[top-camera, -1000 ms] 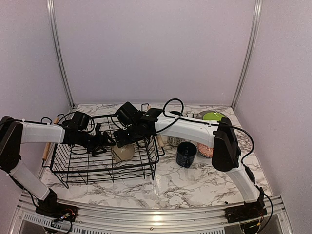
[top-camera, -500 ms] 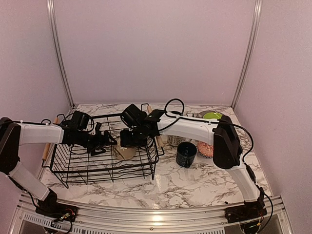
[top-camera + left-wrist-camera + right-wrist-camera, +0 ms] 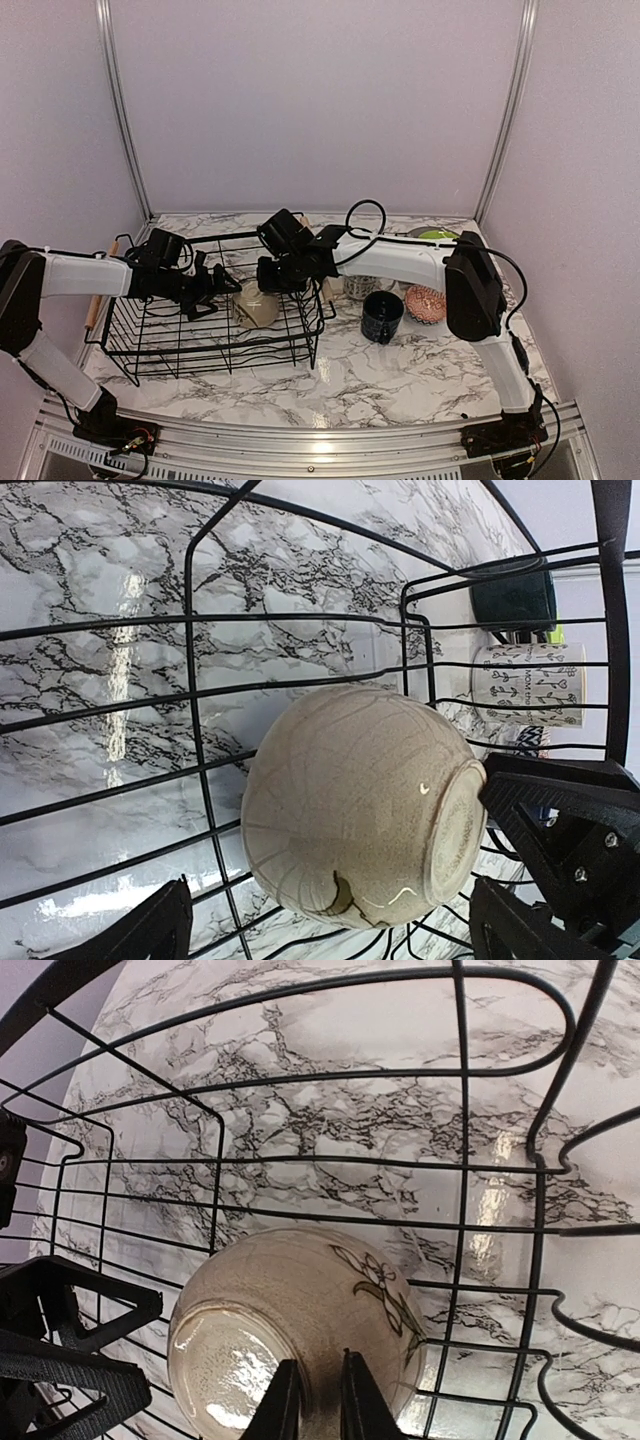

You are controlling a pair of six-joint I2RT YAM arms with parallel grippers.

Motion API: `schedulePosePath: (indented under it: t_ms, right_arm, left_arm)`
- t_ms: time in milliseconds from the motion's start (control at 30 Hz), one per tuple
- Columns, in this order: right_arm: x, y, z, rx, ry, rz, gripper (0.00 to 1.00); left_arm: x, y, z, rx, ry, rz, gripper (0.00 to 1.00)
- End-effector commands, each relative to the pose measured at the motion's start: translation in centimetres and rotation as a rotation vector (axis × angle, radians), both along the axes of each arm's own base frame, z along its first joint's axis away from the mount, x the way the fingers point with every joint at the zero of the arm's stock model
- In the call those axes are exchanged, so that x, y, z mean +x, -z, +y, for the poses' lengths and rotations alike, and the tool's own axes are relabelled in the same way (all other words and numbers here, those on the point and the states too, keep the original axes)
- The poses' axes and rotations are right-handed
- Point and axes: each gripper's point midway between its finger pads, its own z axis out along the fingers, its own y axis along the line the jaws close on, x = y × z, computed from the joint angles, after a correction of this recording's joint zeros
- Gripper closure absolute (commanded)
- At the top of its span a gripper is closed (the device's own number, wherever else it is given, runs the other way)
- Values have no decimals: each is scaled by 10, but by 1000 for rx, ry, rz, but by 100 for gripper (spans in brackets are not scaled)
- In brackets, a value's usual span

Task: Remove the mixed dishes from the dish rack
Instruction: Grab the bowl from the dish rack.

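A tan mug (image 3: 255,307) with a flower drawing lies tipped inside the black wire dish rack (image 3: 214,352), at its right end. My right gripper (image 3: 270,284) reaches down from the right. Its fingers (image 3: 283,1405) are nearly shut by the tan mug's (image 3: 300,1330) base, both outside the mug. My left gripper (image 3: 216,289) comes in from the left and stands open. In the left wrist view its fingertips (image 3: 150,930) flank the tan mug (image 3: 360,805) without touching it. No other dish shows in the rack.
On the marble table right of the rack stand a dark-blue mug (image 3: 382,315), a white patterned mug (image 3: 357,288), a reddish patterned bowl (image 3: 426,303) and a lime-green plate (image 3: 437,236). Rack wires (image 3: 460,1160) surround both grippers. A wooden handle (image 3: 96,305) runs along the rack's left side.
My right gripper has come down over the tan mug and nearly shut by its base. My left gripper has opened wider and stayed in place.
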Motion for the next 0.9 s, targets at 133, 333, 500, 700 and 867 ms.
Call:
schedulePosePath:
  t_ms: [133, 333, 500, 700, 867]
  right_arm:
    - [-10, 59, -58, -306, 71, 26, 87]
    - [-9, 67, -74, -295, 120, 50, 90]
    - [-7, 69, -78, -302, 131, 52, 90]
    - [-6, 70, -74, -272, 127, 72, 89]
    - [-8, 66, -65, -227, 99, 69, 88]
  left_arm:
    - [-4, 10, -23, -16, 31, 34, 1]
    - [-1, 4, -27, -114, -27, -4, 1]
    - [2, 9, -34, -160, -41, -3, 1]
    - [-1, 17, -52, -211, -12, 34, 1]
    - [2, 10, -56, -284, -32, 13, 1]
